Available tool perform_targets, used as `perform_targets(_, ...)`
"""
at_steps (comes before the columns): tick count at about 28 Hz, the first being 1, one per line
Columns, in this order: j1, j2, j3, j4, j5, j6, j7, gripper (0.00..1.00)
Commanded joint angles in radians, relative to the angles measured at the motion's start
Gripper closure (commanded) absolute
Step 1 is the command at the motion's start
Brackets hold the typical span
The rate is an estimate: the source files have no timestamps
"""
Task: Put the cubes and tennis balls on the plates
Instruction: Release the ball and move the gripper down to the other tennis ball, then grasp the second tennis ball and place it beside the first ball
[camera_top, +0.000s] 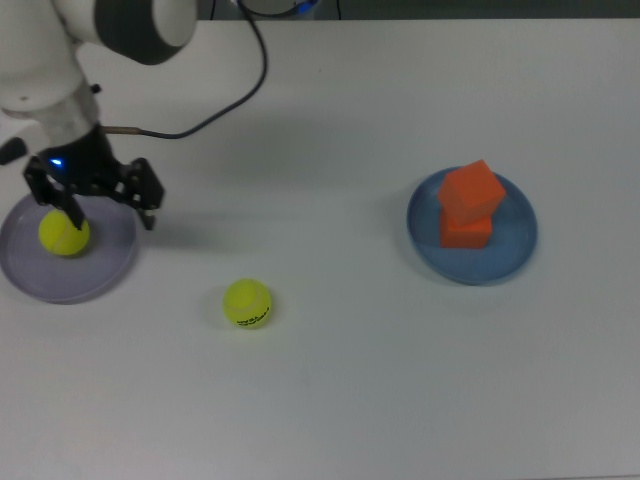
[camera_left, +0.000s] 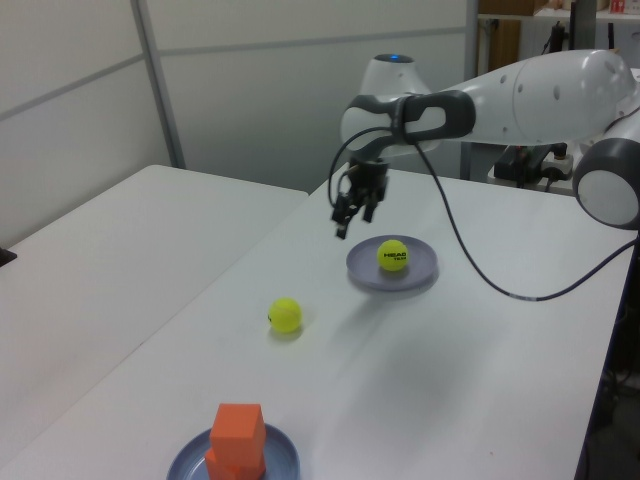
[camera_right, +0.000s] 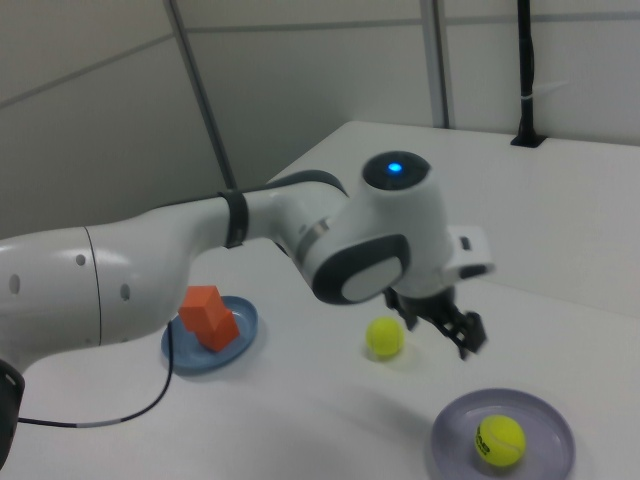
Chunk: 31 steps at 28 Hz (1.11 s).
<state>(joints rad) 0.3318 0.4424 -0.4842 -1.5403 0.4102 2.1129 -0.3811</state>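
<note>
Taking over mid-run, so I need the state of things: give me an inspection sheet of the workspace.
Surface: white table, bare apart from the job's things.
Cubes: two orange cubes stacked on the blue plate.
Balls: one tennis ball on the lavender plate; second ball loose on the table.
Clutter: nothing seen.
Gripper: gripper open, empty, raised beside the lavender plate.
Cables: black cable hanging from the arm.
Surroundings: second white table, grey wall panels.

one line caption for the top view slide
Open claw above lavender plate holding one tennis ball; second ball on table.
</note>
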Motion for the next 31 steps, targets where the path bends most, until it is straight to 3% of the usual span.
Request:
perform_targets(1, 0.019, 0.021, 0.055, 0.043, 0.024, -0.011, -0.007, 0.0)
perform_targets(5, 0.024, 0.05, 0.113, 0.066, 0.024, 0.009, 0.023, 0.0)
perform_targets(11, 0.032, 0.107, 0.167, 0.066, 0.019, 0.099, 0.037, 0.0)
perform_targets(18, 0.035, 0.15, 0.179, 0.066, 0.016, 0.15, 0.037, 0.0)
perform_targets(22, 0.035, 0.165, 0.213, 0.062, 0.007, 0.162, 0.037, 0.0)
perform_targets(31, 0.039, 0.208, 0.219, 0.058, -0.01, 0.19, 0.033, 0.0)
